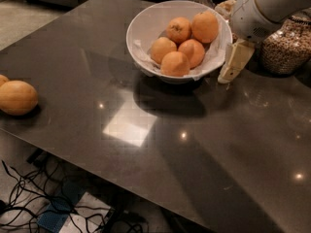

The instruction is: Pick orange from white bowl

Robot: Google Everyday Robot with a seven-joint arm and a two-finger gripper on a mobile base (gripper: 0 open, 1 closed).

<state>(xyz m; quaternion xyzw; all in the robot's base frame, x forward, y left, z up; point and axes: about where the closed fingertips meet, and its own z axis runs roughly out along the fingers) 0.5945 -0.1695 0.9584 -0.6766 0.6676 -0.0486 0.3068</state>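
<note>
- The orange [204, 26] lies at the back right of the bowl [138, 28], touching other fruit; it is the one nearest the gripper [227, 74].
- The gripper hangs just outside the bowl's right rim, low over the table [121, 178], carrying nothing; whether it is clenched or released cannot be told.
- The step looks like the reach; it should clear the rim, descend straight over the orange and close across its widest part; a sideways entry risks knocking the rim.
- The jar [284, 45] stands close behind; room there looks tight.
- No brand, label or writing is readable.
</note>
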